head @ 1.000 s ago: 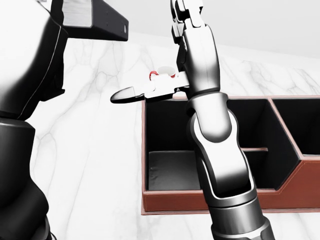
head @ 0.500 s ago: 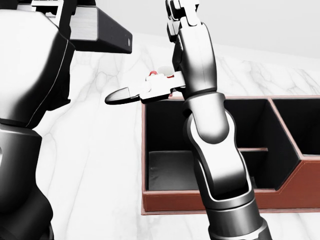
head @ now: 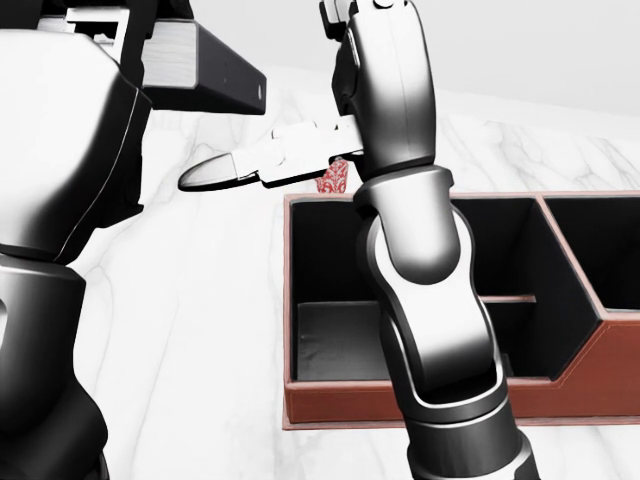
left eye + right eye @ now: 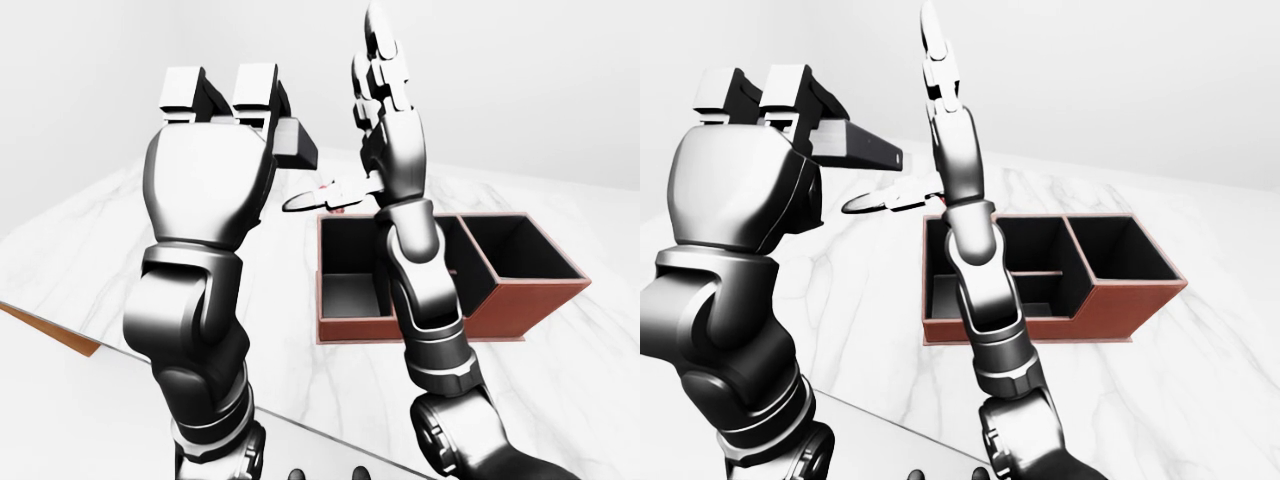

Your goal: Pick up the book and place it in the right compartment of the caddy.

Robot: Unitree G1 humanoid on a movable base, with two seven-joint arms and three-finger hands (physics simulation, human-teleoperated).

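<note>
The book [image 4: 858,146], with a dark cover and white pages, is held high in my left hand [image 4: 770,100], whose fingers close round it, to the upper left of the caddy. The caddy [image 4: 1060,326] is a red-brown box with dark compartments and stands on the white marble table [image 4: 1200,330]. Its right compartment [image 4: 1122,250] is open and empty. My right hand [image 4: 375,110] is raised over the caddy's left part, open, fingers pointing up and thumb [image 3: 215,170] sticking out to the left. It holds nothing. My right forearm hides part of the left compartments.
A small red and white object [image 3: 333,178] lies on the table just above the caddy's upper left corner, partly hidden by my thumb. The table's near edge [image 4: 50,335] runs across the lower left of the left-eye view.
My right hand has risen, and its thumb has swung up and left, uncovering the lower part of the red and white object. My left arm with the book has shifted slightly right and closer.
</note>
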